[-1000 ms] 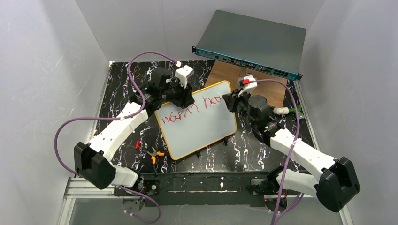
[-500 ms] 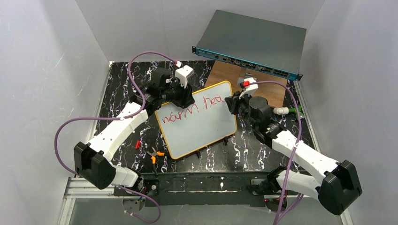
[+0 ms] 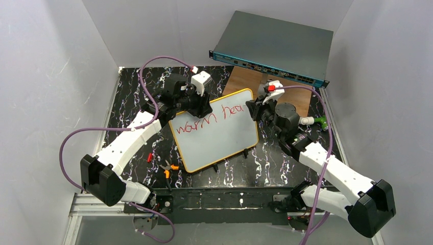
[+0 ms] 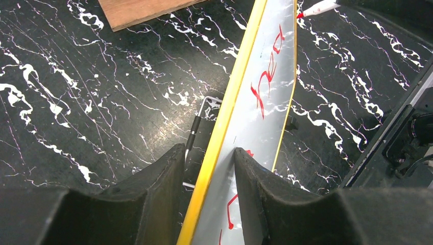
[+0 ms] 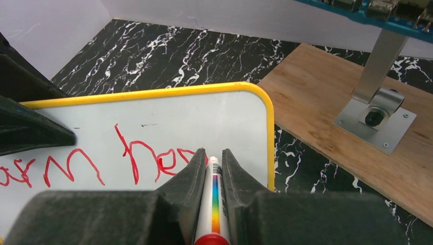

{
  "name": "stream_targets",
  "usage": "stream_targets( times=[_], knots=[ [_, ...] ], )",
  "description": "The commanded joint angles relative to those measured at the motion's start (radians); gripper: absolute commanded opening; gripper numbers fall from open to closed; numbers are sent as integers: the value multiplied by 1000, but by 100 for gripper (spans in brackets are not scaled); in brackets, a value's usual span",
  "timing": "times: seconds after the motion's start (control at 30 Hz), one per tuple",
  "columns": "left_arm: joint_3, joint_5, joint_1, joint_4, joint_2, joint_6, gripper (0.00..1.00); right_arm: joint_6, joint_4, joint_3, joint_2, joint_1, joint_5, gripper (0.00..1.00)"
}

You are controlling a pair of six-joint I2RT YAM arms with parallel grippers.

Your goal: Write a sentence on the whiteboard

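The whiteboard (image 3: 217,133) with its orange-yellow rim lies tilted at the table's middle. Red lettering (image 3: 207,120) on it reads "warm hea". My left gripper (image 3: 200,108) is shut on the board's far-left edge; in the left wrist view its fingers (image 4: 158,184) pinch the yellow rim (image 4: 224,127). My right gripper (image 3: 254,109) is shut on a white marker (image 5: 215,204) with a rainbow stripe and red end. The marker tip sits at the board's upper right, just after the last red letter (image 5: 168,161). In the left wrist view the marker tip (image 4: 314,9) is beside the board's far edge.
A grey rack-mount box with teal front (image 3: 270,48) stands at the back on a wooden panel (image 3: 255,84). Small orange-handled pliers (image 3: 167,169) and a red bit (image 3: 149,157) lie near the board's front-left corner. A green-and-white object (image 3: 314,121) lies right of the right arm.
My right gripper has moved slightly up with the marker. The lettering still reads "warm hea". The left arm and board have not moved.
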Motion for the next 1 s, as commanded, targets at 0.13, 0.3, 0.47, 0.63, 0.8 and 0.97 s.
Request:
stream_targets(
  times=[0.13, 0.3, 0.47, 0.63, 0.8, 0.97],
  knots=[
    [44, 12, 0, 40, -35, 8, 0, -30, 77, 89, 46, -3, 15, 1],
    [43, 13, -1, 40, -34, 8, 0, -37, 80, 110, 80, -5, 24, 1],
    [43, 13, -1, 41, -34, 9, 0, -36, 73, 100, 92, -7, 31, 1],
    [41, 12, -1, 42, -36, 8, 0, -26, 65, 52, 76, -7, 40, 1],
    [37, 13, -1, 47, -36, 6, 0, -19, 53, -6, 55, -6, 33, 1],
    [35, 13, -1, 49, -34, 4, 0, -11, 44, -41, 47, -6, 35, 1]
  ],
)
